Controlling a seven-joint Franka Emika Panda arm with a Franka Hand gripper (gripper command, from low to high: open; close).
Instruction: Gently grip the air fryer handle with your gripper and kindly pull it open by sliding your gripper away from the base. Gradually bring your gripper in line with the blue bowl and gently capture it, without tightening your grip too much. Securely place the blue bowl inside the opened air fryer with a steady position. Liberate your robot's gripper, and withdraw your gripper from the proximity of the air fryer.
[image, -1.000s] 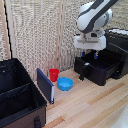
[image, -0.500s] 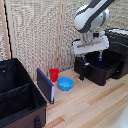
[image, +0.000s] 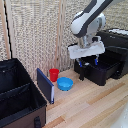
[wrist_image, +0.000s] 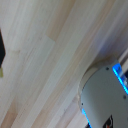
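The tool (image: 88, 62) has lowered since a moment ago — it now hangs above the air fryer (image: 107, 60)'s pulled-out drawer, fingers apart, holding nothing. The blue bowl (image: 65, 83) stays on the table (image: 95, 105) beside a red cup (image: 54, 75).

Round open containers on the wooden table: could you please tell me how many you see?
2: a small red cup by the slatted wall, and a shallow bright-blue bowl just in front of it. Others may be hidden.

Soft even light, both views blurred.
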